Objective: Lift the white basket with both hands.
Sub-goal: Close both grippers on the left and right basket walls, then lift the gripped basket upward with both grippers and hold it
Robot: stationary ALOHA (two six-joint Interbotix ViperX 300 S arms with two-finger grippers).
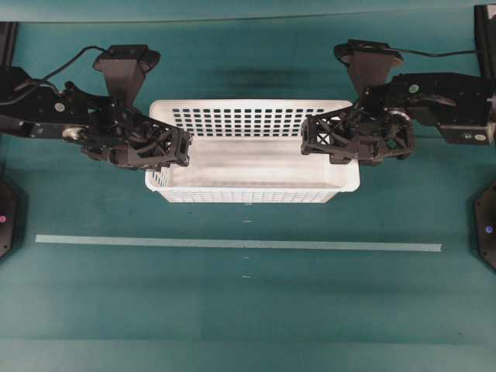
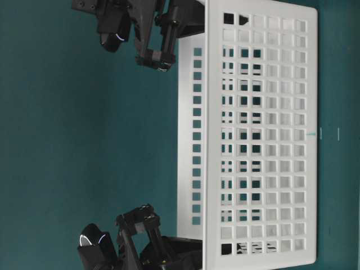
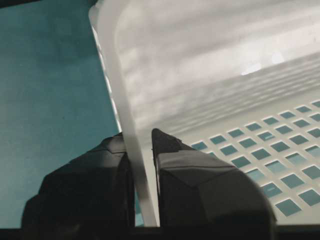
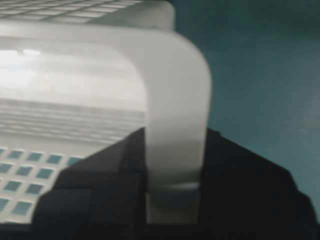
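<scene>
Now each gripper — left [image 1: 184,147], right [image 1: 306,136] — clamps the white basket [image 1: 252,194] rim.

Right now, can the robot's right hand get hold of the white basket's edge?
Looks like yes. The right gripper already has a finger on each side of the white basket rim at its right end, closed on it, with nothing in between.

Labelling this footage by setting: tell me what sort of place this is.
Most likely a robotics lab bench, not a home: a bare teal work surface marked with a pale tape line, two black arms fixed at its sides, and only a white basket as prop.
</scene>
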